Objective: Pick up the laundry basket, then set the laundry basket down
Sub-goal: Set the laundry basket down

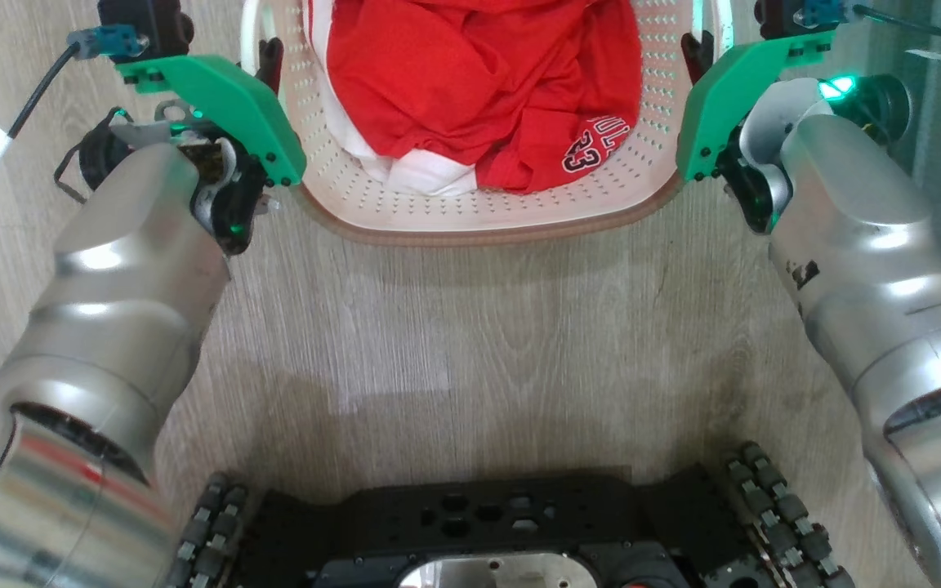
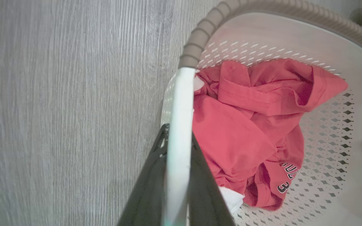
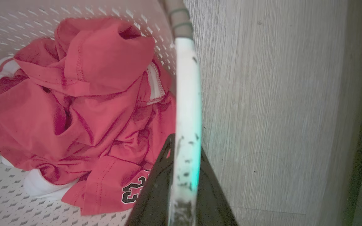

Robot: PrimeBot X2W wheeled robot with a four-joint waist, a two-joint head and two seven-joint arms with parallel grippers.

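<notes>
The laundry basket (image 1: 487, 233) is far-centre. Left gripper (image 2: 178, 131) and right gripper (image 3: 185, 139) flank it, each pinched on a thin white side handle (image 2: 179, 103) (stiff, smooth plastic, could slip). Carrying a red jersey (image 1: 479, 90), it should lift light.

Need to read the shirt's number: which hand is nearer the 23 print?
Right. The right hand holds the laundry basket by the handle beside the 23 print; the left hand holds the opposite handle, across the red shirt.

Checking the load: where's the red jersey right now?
The red jersey lies inside the laundry basket, top centre of the head view, beside white cloth.
</notes>
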